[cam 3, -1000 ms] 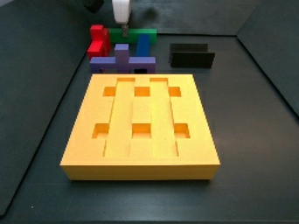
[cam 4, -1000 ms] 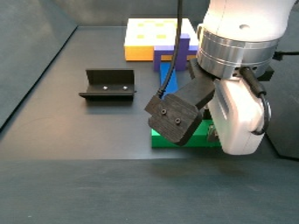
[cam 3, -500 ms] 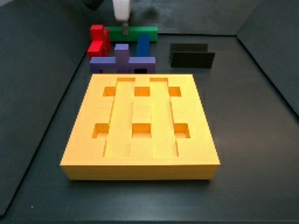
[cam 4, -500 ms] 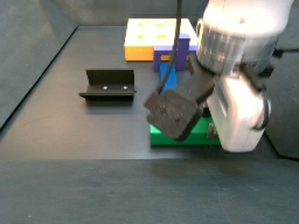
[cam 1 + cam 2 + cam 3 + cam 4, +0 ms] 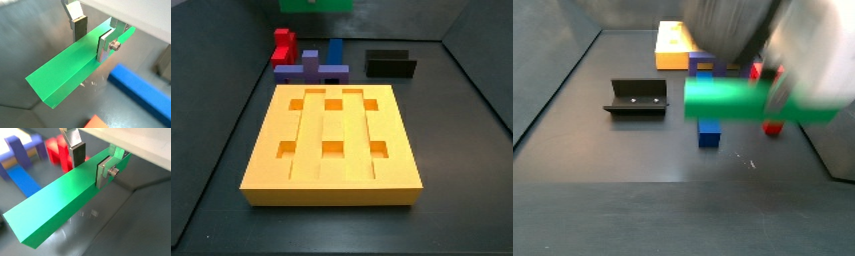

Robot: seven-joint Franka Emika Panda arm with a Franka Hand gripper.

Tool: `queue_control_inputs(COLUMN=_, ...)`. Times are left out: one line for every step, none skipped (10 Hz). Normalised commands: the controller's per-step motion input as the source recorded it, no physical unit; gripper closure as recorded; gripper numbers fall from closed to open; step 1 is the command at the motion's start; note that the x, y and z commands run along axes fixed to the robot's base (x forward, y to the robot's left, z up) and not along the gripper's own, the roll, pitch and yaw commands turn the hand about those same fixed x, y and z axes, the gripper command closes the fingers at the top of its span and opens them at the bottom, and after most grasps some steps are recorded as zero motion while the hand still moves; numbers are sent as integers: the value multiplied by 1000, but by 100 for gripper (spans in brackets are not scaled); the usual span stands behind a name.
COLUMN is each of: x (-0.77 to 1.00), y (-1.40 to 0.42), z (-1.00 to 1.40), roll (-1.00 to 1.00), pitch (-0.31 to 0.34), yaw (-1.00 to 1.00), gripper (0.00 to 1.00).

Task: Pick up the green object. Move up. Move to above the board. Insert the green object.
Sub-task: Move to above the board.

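red block (image 5: 283, 44), blue bar (image 5: 333, 53), purple piece (image 5: 309, 68) — fixture (image 5: 390, 64)

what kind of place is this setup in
Likely a robot test cell for assembly: dark walled floor, a large orange-yellow slotted board, a dark L-shaped fixture, and the gripper holding a long green bar.

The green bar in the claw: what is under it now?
The green bar hangs in the claw above bare dark floor. The blue bar lies beside it. The floor directly beneath the bar is bare.
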Motion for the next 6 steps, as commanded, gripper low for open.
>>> queue_control_inputs(x=-17, y=-4, z=1400, roll=26, pitch=44, yaw=3, gripper=100)
queue_control_inputs(x=11, y=6, z=1400, roll=3, pitch=56, yaw=2, gripper=100)
queue_control_inputs(x=4, y=18, z=1400, roll=-19, pitch=86, yaw=-2, gripper=100)
queue_control_inputs(x=-13, y=4, z=1400, roll=8, pitch=91, yaw=8, gripper=100)
queue_control_inputs(x=2, y=-11, z=715, roll=-5, pitch=77, yaw=-1, gripper=100)
queue_control_inputs(x=265, y=-1400, z=129, roll=20, pitch=36, yaw=1000, gripper=100)
